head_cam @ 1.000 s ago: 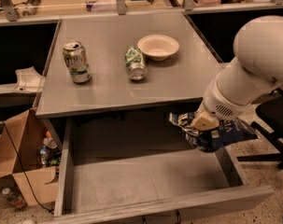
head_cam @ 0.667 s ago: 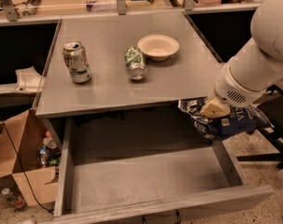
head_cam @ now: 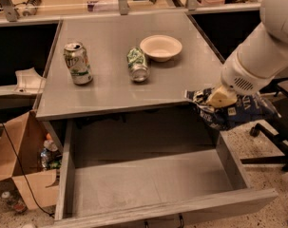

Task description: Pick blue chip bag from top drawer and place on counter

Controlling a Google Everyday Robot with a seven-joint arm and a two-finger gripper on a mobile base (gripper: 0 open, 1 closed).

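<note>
My gripper [head_cam: 218, 100] is shut on the blue chip bag [head_cam: 238, 111], a crinkly dark-blue foil bag with white lettering. It holds the bag in the air at the right, just off the counter's front right corner and above the drawer's right wall. The top drawer [head_cam: 148, 184] is pulled out wide open below the counter, and its grey inside holds nothing. The counter [head_cam: 115, 80] is a flat grey top behind the drawer. My white arm comes in from the upper right.
On the counter stand an upright green-and-white can [head_cam: 77, 63], a can on its side [head_cam: 138, 64] and a cream bowl [head_cam: 161, 47]. A cardboard box [head_cam: 24, 165] with clutter sits on the floor at left. A chair base [head_cam: 272, 141] is at right.
My gripper has lifted the blue chip bag up and to the right, from above the drawer's right side to level with the counter's edge.
</note>
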